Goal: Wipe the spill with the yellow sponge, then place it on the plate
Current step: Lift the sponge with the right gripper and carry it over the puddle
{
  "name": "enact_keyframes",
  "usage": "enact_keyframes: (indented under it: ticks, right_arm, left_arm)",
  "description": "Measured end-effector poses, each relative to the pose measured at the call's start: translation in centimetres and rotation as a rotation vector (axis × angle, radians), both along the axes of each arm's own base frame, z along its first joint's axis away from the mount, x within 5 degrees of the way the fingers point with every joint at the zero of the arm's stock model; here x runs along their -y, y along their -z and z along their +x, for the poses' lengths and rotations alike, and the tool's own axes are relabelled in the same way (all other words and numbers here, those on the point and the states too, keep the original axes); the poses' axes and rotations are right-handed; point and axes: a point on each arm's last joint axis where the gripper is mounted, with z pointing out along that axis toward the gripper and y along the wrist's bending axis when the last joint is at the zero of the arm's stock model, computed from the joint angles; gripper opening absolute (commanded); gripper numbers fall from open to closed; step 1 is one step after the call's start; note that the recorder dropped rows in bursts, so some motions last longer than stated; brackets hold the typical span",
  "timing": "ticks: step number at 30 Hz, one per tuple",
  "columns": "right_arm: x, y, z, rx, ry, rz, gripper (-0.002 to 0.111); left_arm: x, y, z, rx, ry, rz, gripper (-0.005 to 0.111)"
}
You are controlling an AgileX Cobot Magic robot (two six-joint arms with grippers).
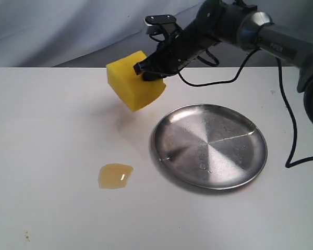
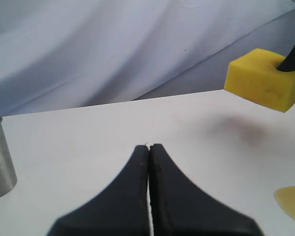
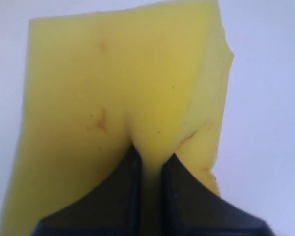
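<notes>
The yellow sponge hangs in the air above the white table, pinched by my right gripper, which is shut on it. In the right wrist view the foam bulges around the black fingers. The amber spill lies on the table, nearer the front and a little left of the sponge. The shiny metal plate sits right of the spill. My left gripper is shut on nothing, high over the table; its view shows the sponge and an edge of the spill.
A metal cup stands on the table in the left wrist view. A black cable trails behind and beside the plate. A grey cloth backdrop closes the far side.
</notes>
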Motion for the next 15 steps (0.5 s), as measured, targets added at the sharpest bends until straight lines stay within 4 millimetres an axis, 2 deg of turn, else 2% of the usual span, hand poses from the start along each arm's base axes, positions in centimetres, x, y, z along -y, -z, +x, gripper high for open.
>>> enact_keyframes:
  ticks: [6, 12, 15]
  right_arm:
    - [-2.1, -2.1, -5.1, -0.053, -0.15, -0.046, 0.0]
    - [-3.2, -2.5, -11.6, -0.06, -0.232, -0.079, 0.0]
    - [-3.3, -1.8, -14.6, -0.067, -0.257, -0.098, 0.0]
  left_arm:
    - [0.0, 0.0, 0.0, 0.0, 0.0, 0.0, 0.0]
    - [0.0, 0.0, 0.0, 0.0, 0.0, 0.0, 0.0]
    - [0.0, 0.0, 0.0, 0.0, 0.0, 0.0, 0.0]
